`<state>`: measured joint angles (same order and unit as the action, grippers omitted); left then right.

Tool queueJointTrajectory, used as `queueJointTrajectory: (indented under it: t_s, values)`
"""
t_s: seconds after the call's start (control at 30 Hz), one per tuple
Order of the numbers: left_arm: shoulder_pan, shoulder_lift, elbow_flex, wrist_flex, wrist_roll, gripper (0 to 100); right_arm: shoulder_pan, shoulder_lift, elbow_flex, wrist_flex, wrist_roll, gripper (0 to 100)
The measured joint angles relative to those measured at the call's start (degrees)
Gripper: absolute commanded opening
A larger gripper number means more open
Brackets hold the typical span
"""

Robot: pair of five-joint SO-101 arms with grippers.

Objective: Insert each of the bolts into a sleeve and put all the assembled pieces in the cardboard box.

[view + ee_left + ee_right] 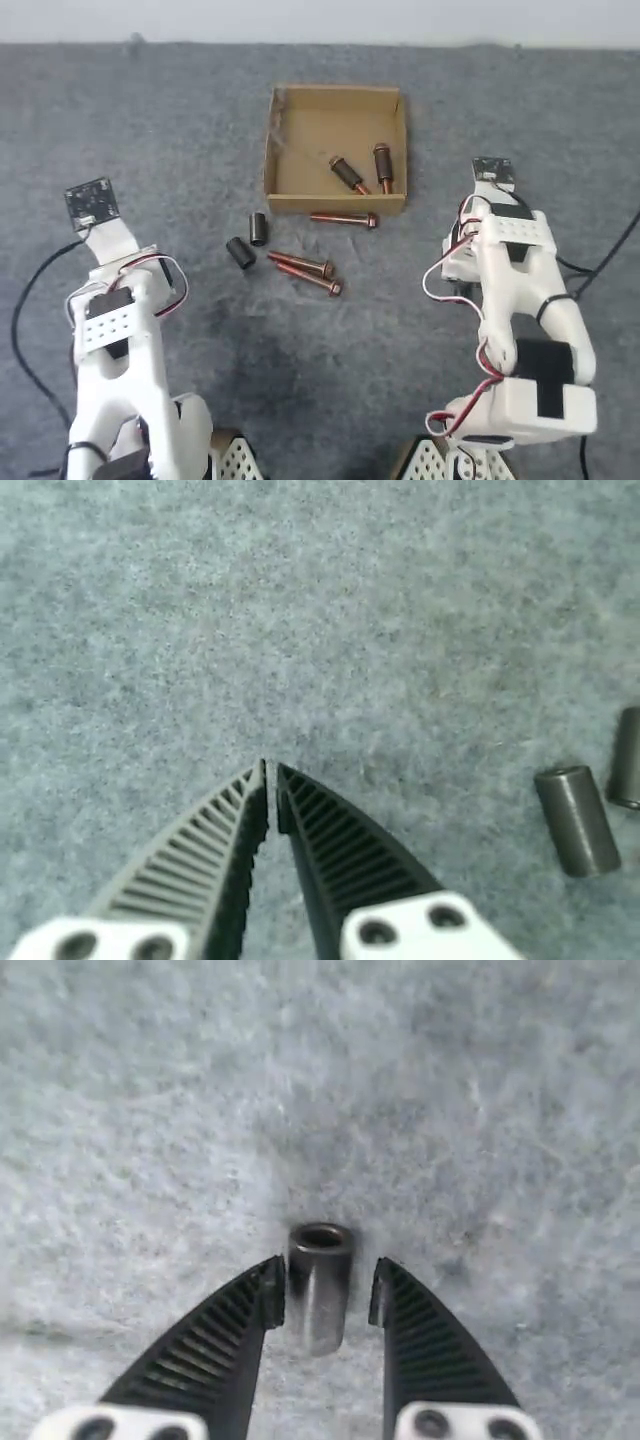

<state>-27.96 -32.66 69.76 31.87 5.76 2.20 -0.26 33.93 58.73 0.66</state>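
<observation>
Right wrist view: the right tool [327, 1265] stands part-way open around a dark sleeve [320, 1290]. One finger is at the sleeve's side and a sliver of grey shows at the other, so the grip looks not yet made. The sleeve's long axis runs along the fingers, its open bore pointing away from the wrist. From the high view, three loose bolts [343, 218] [300, 263] [310, 278] lie on the grey tabletop [200, 120], left of the right arm and between the two arms. Their shafts run roughly left to right, heads to the right. The farthest bolt lies just beside the near wall of the cardboard box [335, 203], where two assembled pieces [348, 175] [383, 168] already lie. Two spare sleeves [258, 228] [240, 252] sit just left of the bolts, on the left arm's side. The left tool [270, 770] is closed tip to tip on nothing above bare tabletop, the spare sleeves off to one side. The likely next step is to close on the bracketed sleeve and line its bore up with a bolt's shaft.
</observation>
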Motion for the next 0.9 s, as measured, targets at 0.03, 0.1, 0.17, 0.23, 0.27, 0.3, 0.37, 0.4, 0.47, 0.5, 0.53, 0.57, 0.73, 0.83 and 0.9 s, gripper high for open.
queueJointTrajectory:
  t_s: [0.03, 0.1, 0.17, 0.23, 0.27, 0.3, 0.37, 0.4, 0.47, 0.5, 0.53, 0.57, 0.73, 0.83, 0.9]
  values:
    - [0.0, 0.0, 0.0, 0.0, 0.0, 1, 0.0, -1.1, 0.6, 0.2, 0.0, 12.4]
    - [0.0, 0.0, 0.0, 0.0, 0.0, 1, 0.0, -3.6, 2.5, 0.3, 0.0, 12.4]
    - [0.0, 0.0, 0.0, 0.0, 0.0, 1, 0.0, -7.1, 4.8, 0.3, 0.1, 12.4]
    - [0.0, 0.0, 0.0, 0.0, 0.0, 1, 0.0, -10.6, 7.5, 0.3, 0.2, 12.4]
    - [0.0, 0.0, 0.0, 0.0, 0.0, 1, 0.0, -12.1, 8.6, 0.3, 0.2, 12.4]
    - [0.0, 0.0, 0.0, 0.0, 0.0, 1, 0.0, -13.1, 9.4, 0.3, 0.2, 12.4]
    - [0.0, 0.0, 0.0, 0.0, 0.0, 1, 0.0, -13.6, 10.0, -0.1, 0.2, 12.3]
    - [0.0, 0.0, 0.0, 0.0, 0.0, 1, 0.0, -13.6, 10.2, -0.8, 0.2, 12.3]
    - [0.0, 0.0, 0.0, 0.0, 0.0, 1, 0.0, -13.6, 10.3, -2.1, 0.2, 12.3]
    - [-0.1, 0.0, 0.0, 0.0, 0.0, 1, -0.1, -13.2, 10.3, -2.7, 0.2, 12.3]
    - [-0.1, 0.0, 0.0, 0.0, 0.0, 1, -0.1, -12.4, 10.3, -3.5, 0.2, 12.3]
    - [-0.1, 0.0, 0.0, 0.0, 0.0, 1, -0.1, -11.3, 10.3, -4.1, 0.2, 12.3]
    - [-0.1, 0.0, 0.0, 0.0, 0.0, 1, -2.2, -5.0, 9.1, -4.7, 0.2, 12.3]
    - [-0.1, 0.0, 0.0, 0.0, 0.0, 1, -2.7, -1.8, 7.1, -4.7, 0.4, 12.2]
    - [-0.1, 0.0, 0.0, 0.0, 0.0, 1, -2.6, -0.3, 5.5, -4.7, 0.4, 11.8]
